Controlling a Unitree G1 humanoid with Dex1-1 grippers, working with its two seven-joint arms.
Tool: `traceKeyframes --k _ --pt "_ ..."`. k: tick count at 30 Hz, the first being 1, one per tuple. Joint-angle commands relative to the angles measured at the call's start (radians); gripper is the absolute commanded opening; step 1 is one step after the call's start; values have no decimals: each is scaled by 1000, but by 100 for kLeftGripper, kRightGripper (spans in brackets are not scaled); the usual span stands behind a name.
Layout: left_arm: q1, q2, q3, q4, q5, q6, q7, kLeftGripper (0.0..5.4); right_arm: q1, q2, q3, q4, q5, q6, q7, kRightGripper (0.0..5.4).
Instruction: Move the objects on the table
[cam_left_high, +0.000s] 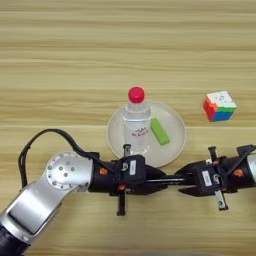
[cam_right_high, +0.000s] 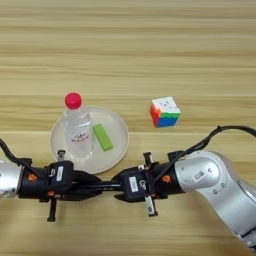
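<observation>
My left (cam_left_high: 162, 181) jaws grasp the black marker pen (cam_left_high: 172, 180) and my right jaws are closing on it, near the plate (cam_left_high: 175, 145) holding the bottle (cam_left_high: 136, 125).

One bottle (cam_left_high: 136, 122), one plate (cam_left_high: 175, 131), one green block (cam_left_high: 160, 131), one cube (cam_left_high: 219, 106), one pen (cam_right_high: 107, 185)

The water bottle (cam_left_high: 136, 125) label carries small red print, too small to read; nothing else legible.

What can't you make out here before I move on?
- Marker pen: a thin dark bar between left tool and right tool; who holds it is unclear in both eye views.
- Plate near rim: hidden by the tools.
- Bottle label print: too small.
</observation>
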Motion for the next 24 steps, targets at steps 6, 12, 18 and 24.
traceKeyframes --k 6,12,18,24 --pt "-16 9 5 -15 6 12 3 83 -16 5 -2 -2 0 2 5 117" --pt "-16 7 1 -11 10 10 4 83 -14 6 -4 -2 2 2 2 117" --pt "-17 4 2 -7 12 8 9 83 -14 7 -5 0 6 0 3 117" --pt "-16 -1 8 -4 14 5 16 127 -10 8 -8 1 13 3 5 117"
